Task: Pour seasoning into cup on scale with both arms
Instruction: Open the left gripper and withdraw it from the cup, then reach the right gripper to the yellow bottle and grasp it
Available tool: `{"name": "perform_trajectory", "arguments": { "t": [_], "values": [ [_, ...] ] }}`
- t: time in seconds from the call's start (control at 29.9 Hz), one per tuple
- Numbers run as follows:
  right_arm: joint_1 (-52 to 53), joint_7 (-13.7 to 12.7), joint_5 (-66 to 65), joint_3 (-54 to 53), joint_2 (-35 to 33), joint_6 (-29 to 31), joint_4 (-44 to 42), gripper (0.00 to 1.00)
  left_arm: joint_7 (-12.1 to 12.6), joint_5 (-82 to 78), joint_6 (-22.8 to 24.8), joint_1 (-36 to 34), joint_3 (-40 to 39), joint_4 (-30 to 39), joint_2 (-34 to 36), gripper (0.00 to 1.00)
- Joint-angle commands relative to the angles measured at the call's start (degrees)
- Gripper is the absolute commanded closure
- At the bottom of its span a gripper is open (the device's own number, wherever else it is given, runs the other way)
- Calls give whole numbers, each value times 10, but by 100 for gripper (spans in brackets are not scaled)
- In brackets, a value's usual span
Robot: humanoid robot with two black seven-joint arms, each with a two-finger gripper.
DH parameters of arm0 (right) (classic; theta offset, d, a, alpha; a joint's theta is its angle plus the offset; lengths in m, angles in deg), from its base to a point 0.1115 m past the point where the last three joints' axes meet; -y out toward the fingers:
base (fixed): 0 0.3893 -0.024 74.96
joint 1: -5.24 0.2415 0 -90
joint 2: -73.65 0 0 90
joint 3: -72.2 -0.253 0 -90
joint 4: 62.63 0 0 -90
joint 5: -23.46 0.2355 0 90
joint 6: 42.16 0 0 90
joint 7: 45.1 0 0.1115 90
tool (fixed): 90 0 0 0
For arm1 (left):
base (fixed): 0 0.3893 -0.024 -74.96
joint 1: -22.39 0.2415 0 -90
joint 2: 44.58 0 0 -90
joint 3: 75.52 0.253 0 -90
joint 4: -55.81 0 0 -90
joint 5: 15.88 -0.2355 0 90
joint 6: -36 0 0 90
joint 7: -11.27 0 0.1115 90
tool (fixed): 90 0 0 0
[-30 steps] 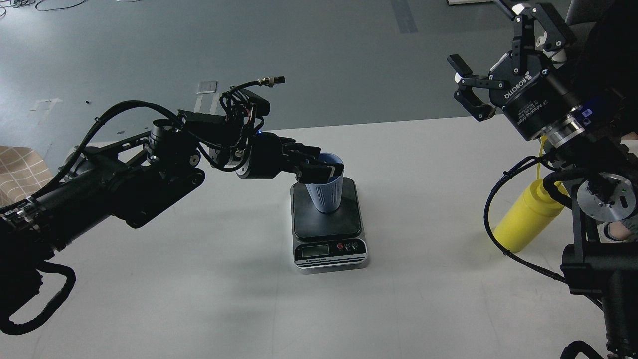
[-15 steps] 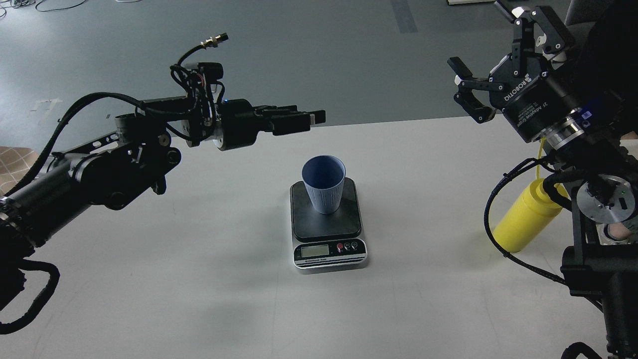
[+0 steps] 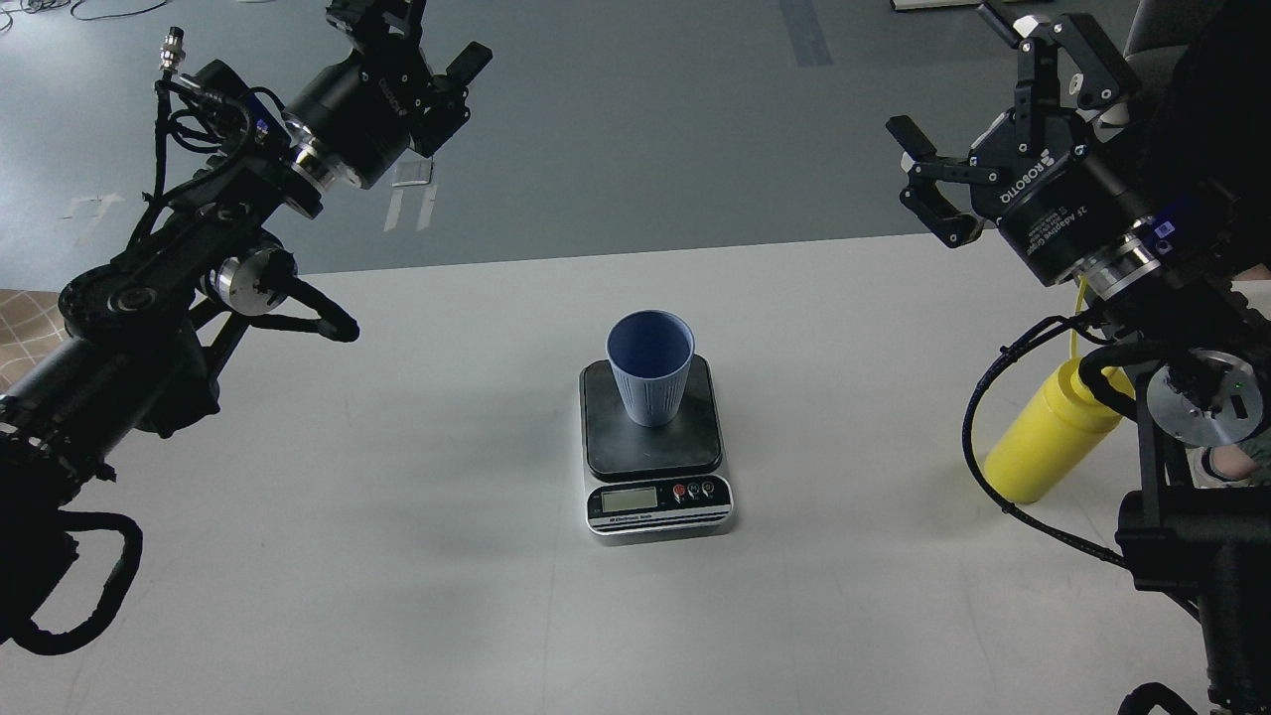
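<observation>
while the cup waits on the scale, nothing is being poured, so this is how things look from left to right.

left pincer (image 3: pixel 422 35): up high at the far left, above the floor past the bench, well away from the cup. it holds nothing. it is partly cut off by the top edge and dark, but i can tell its fingers are wide apart.

bench (image 3: pixel 397 556): white and flat. it carries the scale and the bottle.

cup (image 3: pixel 650 366): light blue, standing up straight in the middle of the scale's dark top. no arm touches it. its inside looks bare, no seasoning that i can see.

scale (image 3: pixel 657 500): in the middle of the bench, little screen and round buttons at the front. the screen is too small to read.

right pincer (image 3: pixel 978 119): up high on the right, fingers wide apart, holding nothing.

seasoning (image 3: pixel 1048 432): yellow bottle standing on the bench at the far right, partly behind the right arm and its cables. its top is hidden, so i cannot tell if the cap is on.

step: the cup looks set in place, and the bottle is not picked up yet.

next: i think the right pincer has to come down, close around the yellow bottle, carry it over the cup and tip it.
</observation>
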Motion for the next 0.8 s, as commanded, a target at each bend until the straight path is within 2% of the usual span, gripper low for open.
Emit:
{"name": "perform_trajectory", "arguments": {
  "t": [0.0,0.13,0.2,0.27,0.37,0.47,0.57,0.77],
  "values": [
    [-9,0,2,-2,0,25,10,0,0,49,5,0,-43,1,-22,2],
    [-15,3,25,-19,0,35,55,0,0,61,26,2,-70,5,-30,2],
    [-21,4,96,-27,0,35,89,0,0,62,44,5,-74,5,-30,2],
    [-30,6,155,-26,0,35,91,0,0,61,53,12,-73,6,-31,2],
    [-37,7,170,-38,0,35,91,0,0,61,53,24,-73,17,-28,2],
    [-53,5,219,-86,0,35,90,0,0,60,54,30,-73,22,-23,2],
    [-97,-1,342,-128,0,35,90,0,0,59,54,37,-73,23,-24,2],
    [-197,-2,437,-165,0,35,90,0,0,55,53,54,-70,37,-27,2]
  ]
}}
